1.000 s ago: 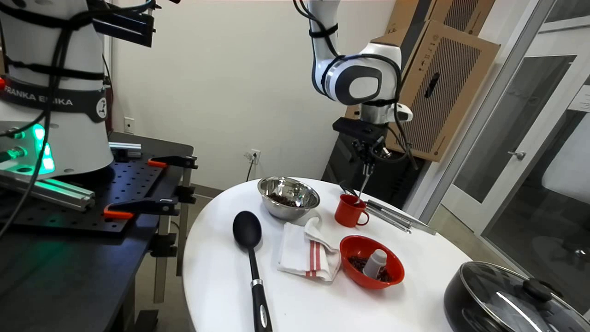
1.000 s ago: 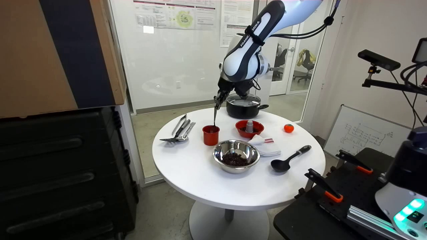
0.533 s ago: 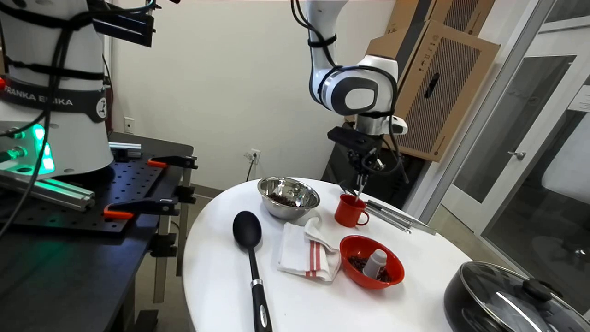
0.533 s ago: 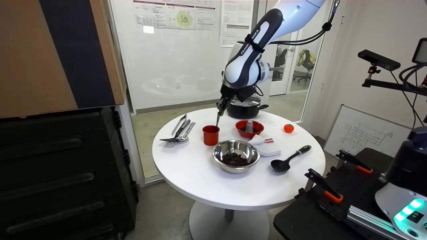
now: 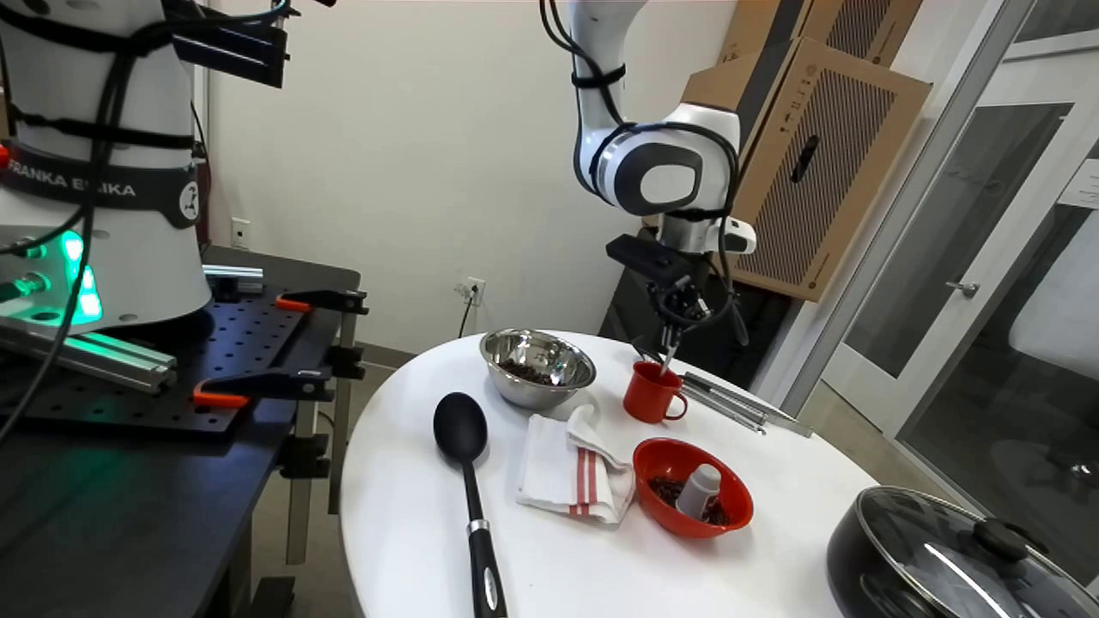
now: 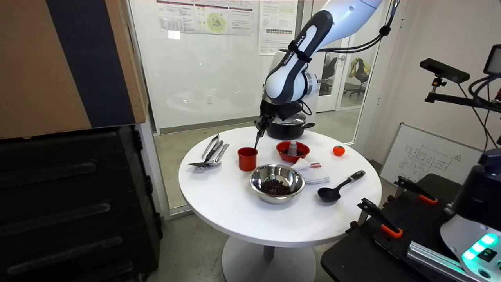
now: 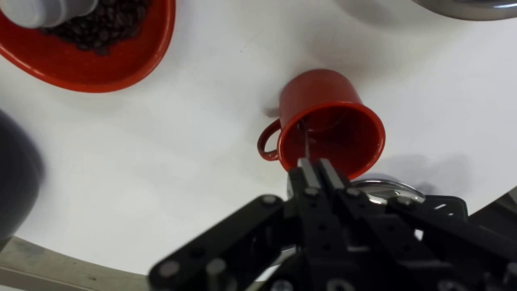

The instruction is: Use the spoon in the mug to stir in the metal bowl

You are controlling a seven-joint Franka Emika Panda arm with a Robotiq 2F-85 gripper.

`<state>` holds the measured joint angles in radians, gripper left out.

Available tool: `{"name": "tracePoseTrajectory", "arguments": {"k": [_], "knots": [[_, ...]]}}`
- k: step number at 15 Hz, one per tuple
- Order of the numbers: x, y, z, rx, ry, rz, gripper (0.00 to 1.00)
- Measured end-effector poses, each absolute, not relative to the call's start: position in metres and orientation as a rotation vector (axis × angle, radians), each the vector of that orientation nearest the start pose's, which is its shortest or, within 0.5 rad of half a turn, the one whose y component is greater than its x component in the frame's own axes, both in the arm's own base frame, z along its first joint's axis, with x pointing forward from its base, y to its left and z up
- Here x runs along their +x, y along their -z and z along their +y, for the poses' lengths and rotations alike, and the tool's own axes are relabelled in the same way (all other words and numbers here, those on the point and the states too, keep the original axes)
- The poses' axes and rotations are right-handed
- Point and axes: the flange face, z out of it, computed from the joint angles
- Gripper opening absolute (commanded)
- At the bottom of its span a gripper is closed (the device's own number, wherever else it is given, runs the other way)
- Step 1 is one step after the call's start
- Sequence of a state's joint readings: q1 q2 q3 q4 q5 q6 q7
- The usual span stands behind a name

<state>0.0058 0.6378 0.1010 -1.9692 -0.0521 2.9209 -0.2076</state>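
The red mug [image 5: 650, 393] stands upright on the white table, its handle at the left in the wrist view [image 7: 318, 91]. The thin spoon [image 7: 306, 146] stands tilted in the mug, its lower end inside. My gripper [image 7: 317, 163] is just above the mug's rim, its fingers almost together around the top of the spoon; the held part is hidden. The gripper shows in both exterior views, here [image 5: 670, 339] and here [image 6: 258, 133]. The metal bowl [image 6: 274, 199] holds dark beans and stands near the mug; only its edge [image 7: 470, 11] shows in the wrist view.
A red bowl [image 5: 657, 511] with beans and a grey cup, a folded towel [image 5: 554, 468] and a black spoon [image 5: 462, 429] lie near. Metal utensils [image 6: 213, 152] lie beside the mug. A lidded pot [image 6: 283, 131] and a tomato [image 6: 339, 150] stand farther off.
My gripper has moved down toward the mug and slightly sideways, mostly in the first half second. Less of the spoon shows between fingers and rim. The mug and bowls have not moved.
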Motion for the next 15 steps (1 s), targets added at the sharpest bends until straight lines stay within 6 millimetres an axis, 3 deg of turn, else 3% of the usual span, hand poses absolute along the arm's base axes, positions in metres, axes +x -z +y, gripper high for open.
{"name": "tracePoseTrajectory", "arguments": {"k": [11,12,13,15], "knots": [[0.610,-0.185,0.068,-3.041,0.451,-0.469,0.01],[0.609,-0.187,0.068,-3.042,0.449,-0.466,0.30],[0.607,-0.188,0.067,-3.043,0.445,-0.461,0.31],[0.604,-0.188,0.065,-3.047,0.430,-0.451,0.44]]}}
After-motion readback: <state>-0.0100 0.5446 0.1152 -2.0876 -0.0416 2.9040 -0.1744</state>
